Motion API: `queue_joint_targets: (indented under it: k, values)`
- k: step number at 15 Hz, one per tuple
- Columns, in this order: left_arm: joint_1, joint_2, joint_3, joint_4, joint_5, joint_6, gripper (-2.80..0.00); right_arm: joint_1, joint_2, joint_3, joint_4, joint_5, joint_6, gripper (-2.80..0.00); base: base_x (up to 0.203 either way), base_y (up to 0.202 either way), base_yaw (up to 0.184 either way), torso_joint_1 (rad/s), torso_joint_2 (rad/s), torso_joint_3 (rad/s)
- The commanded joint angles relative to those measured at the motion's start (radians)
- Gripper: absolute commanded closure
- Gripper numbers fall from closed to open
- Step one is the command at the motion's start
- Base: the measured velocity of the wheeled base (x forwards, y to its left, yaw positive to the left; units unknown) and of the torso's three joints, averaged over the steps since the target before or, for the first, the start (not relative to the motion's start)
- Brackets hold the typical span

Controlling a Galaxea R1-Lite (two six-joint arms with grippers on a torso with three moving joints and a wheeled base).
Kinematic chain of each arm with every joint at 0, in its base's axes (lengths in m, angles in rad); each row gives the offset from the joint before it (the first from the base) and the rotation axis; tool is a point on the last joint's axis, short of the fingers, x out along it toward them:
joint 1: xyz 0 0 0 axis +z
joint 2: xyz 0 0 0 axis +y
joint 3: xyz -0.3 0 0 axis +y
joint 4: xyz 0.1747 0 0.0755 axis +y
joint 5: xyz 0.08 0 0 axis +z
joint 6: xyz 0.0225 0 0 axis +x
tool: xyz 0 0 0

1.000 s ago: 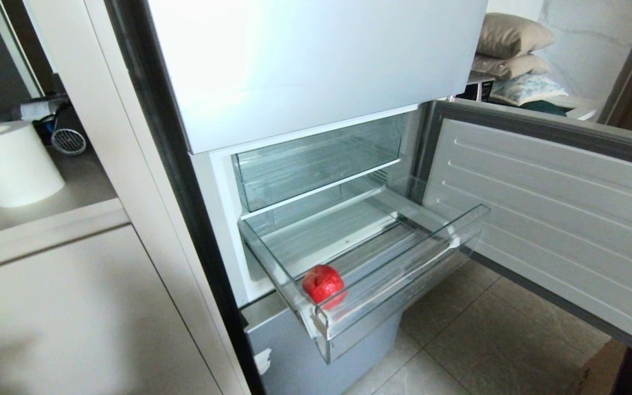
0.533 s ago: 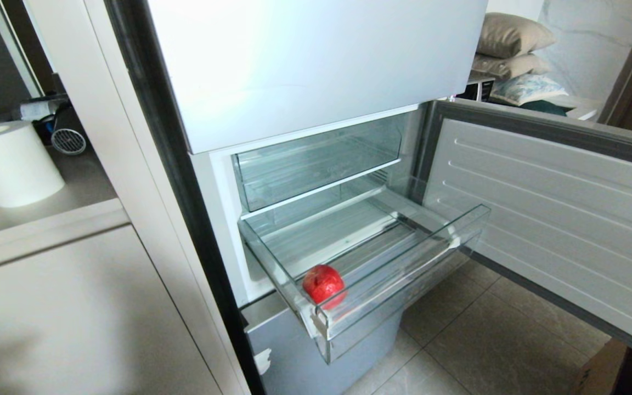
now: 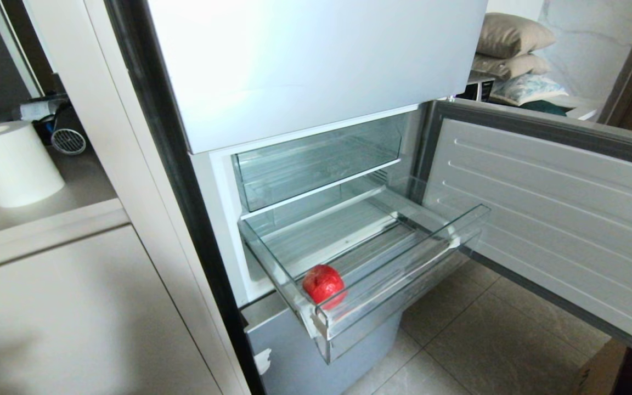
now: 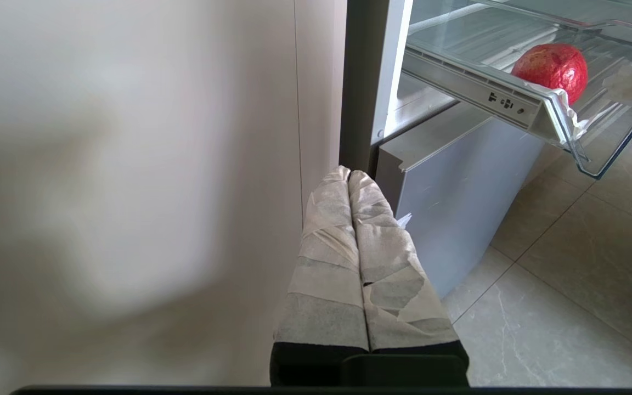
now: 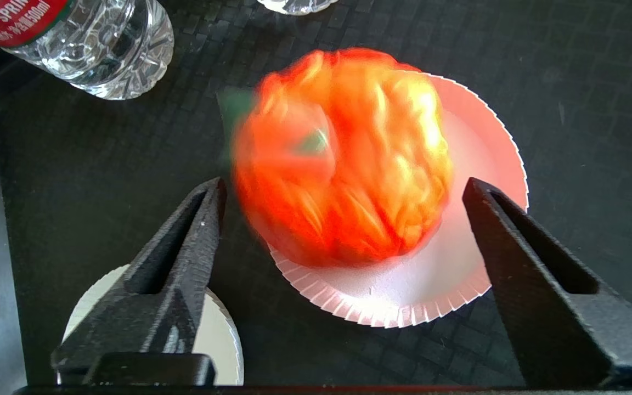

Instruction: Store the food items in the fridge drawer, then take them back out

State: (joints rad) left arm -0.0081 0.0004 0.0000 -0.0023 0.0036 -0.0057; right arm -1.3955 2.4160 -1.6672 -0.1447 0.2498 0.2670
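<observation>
Resting on a pink fluted paper plate (image 5: pixel 447 285), the orange-red fruit (image 5: pixel 343 159) is seen blurred between the wide-spread fingers of the right gripper (image 5: pixel 343 192), neither finger touching it (whether it is rocking cannot be told). A white plate (image 5: pixel 214 334) lies just beside, and a water bottle (image 5: pixel 91 44) stands near on the dark mat (image 5: pixel 568 82). Well apart from all this, the red apple (image 3: pixel 323 283) is lodged in the front left corner of the pulled-out fridge drawer (image 3: pixel 404 291), against its clear front lip. The left gripper (image 4: pixel 351 181), its taped fingers pressed together, is parked low beside the fridge (image 3: pixel 305 66). Judged from this, one fruit is out of the drawer and one is in it; which half of the task is in hand cannot be settled. If taking out, the apple would call for a reach into that corner.
</observation>
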Motion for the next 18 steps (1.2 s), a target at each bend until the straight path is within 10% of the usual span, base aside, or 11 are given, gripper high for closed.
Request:
queue_joint_targets:
  k: [1,12,13,18]
  values:
    - [0.0,0.0,0.0,-0.001,0.0,0.0,0.0,0.0,-0.009,0.0,-0.001,0.002,0.001,-2.8,0.0,0.0,0.0,0.0,0.0,0.0]
    - [0.0,0.0,0.0,0.0,0.0,0.0,0.0,0.018,-0.32,0.154,0.0,0.027,-0.002,-2.8,0.0,0.0,0.0,0.0,0.0,0.0]
    - [0.0,0.0,0.0,0.001,-0.001,0.0,0.0,0.019,-0.38,0.189,-0.002,0.032,-0.001,0.0,0.0,0.0,0.0,0.0,0.0,0.0]
    - [0.0,0.0,0.0,0.0,0.001,0.0,0.0,0.013,-0.718,0.24,-0.044,0.035,0.105,0.0,0.0,0.0,0.0,0.0,0.0,0.0]
